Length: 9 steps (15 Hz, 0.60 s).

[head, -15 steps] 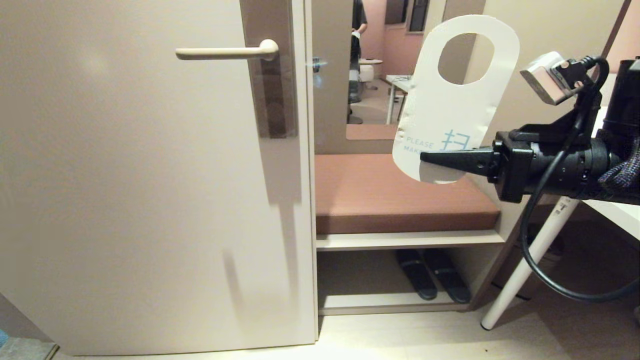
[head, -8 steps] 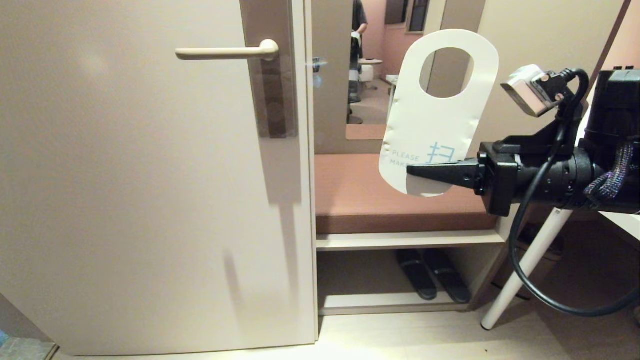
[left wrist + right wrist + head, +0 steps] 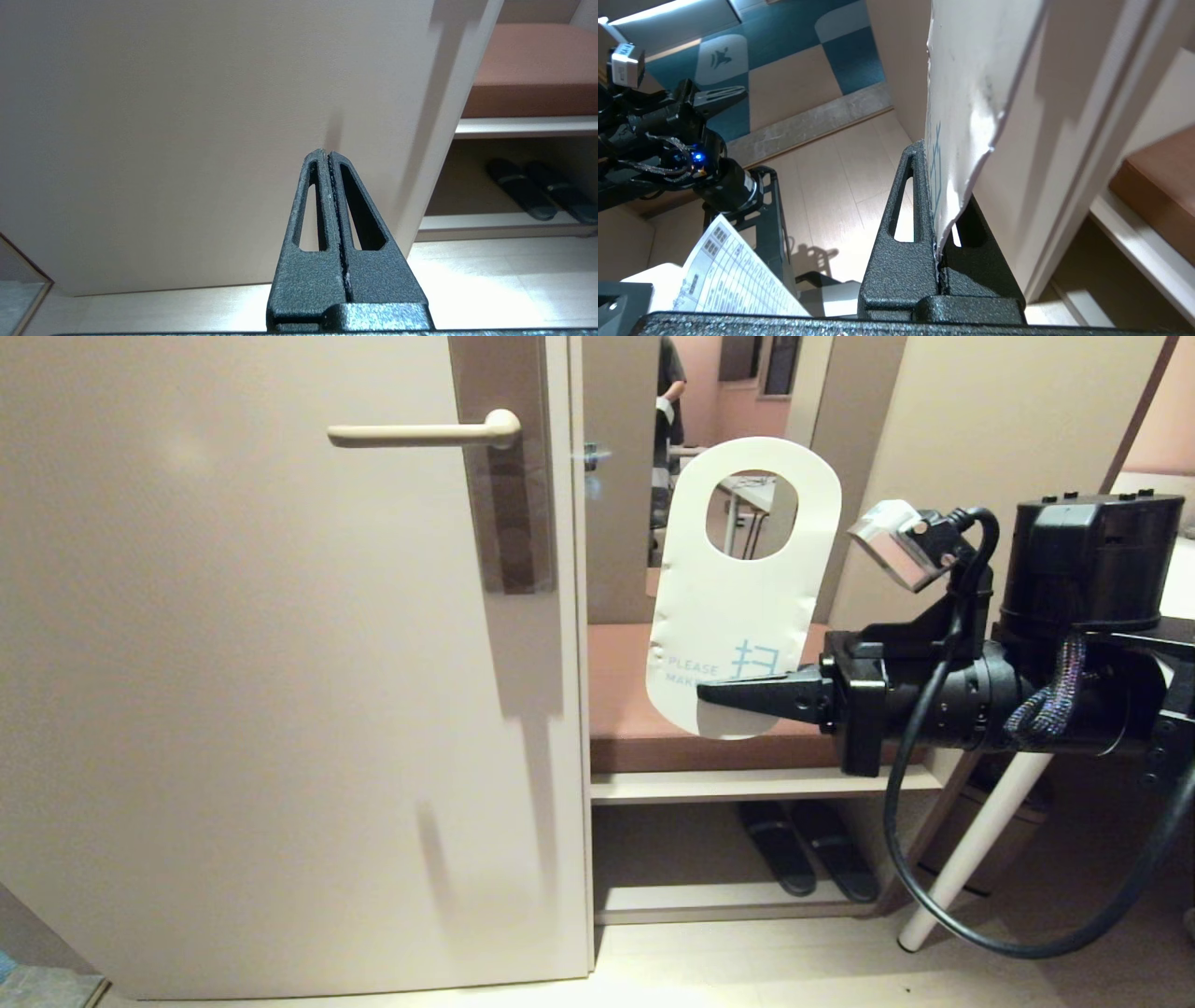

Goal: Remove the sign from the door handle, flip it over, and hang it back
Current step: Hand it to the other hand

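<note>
Right gripper (image 3: 714,695) clamped on lower edge of sign (image 3: 738,588); sign upright above fingers, white face with blue text visible, oval hole on top. Sign well right of and below door handle (image 3: 425,431), off it. Left gripper (image 3: 328,156) closed, empty, near door.

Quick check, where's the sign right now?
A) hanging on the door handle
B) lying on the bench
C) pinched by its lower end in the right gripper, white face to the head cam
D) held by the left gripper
C: the right gripper clamps the sign at its lower end, hole end up, clear of the bare door handle.
</note>
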### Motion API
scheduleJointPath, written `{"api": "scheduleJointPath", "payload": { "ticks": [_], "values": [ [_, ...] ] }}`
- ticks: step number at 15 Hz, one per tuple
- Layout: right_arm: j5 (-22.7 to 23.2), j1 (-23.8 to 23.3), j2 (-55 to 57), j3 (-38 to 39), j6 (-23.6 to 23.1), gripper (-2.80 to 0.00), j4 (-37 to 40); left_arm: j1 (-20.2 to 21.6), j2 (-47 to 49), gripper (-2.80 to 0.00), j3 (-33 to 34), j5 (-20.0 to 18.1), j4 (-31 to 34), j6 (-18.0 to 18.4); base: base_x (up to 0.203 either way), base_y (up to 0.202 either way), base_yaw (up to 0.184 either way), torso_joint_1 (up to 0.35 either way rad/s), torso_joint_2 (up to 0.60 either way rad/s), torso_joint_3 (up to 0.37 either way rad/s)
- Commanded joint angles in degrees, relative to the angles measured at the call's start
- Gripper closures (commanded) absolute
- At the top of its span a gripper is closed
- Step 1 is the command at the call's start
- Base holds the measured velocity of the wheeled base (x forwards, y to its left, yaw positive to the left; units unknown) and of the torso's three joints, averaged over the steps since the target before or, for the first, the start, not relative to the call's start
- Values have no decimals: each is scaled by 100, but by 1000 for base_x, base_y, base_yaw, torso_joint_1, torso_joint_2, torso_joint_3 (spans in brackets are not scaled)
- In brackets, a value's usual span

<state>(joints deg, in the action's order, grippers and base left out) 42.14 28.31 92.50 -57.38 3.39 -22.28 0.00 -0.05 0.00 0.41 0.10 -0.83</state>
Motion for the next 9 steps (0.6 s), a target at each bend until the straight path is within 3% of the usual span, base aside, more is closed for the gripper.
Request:
{"api": "scheduleJointPath", "payload": {
  "ticks": [1, 5, 9],
  "values": [
    [22, 96, 163, 16, 3, 0, -57, 0, 5, 0, 0, -6, 8, 39, 0, 0, 0, 0, 0, 0],
    [25, 234, 233, 25, -5, 0, -72, 0, 5, 0, -9, -93, -87, 301, 0, 0, 0, 0, 0, 0],
    [31, 237, 224, 43, -5, 0, -75, 0, 152, 0, -314, -341, -36, 299, 0, 0, 0, 0, 0, 0]
  ]
}}
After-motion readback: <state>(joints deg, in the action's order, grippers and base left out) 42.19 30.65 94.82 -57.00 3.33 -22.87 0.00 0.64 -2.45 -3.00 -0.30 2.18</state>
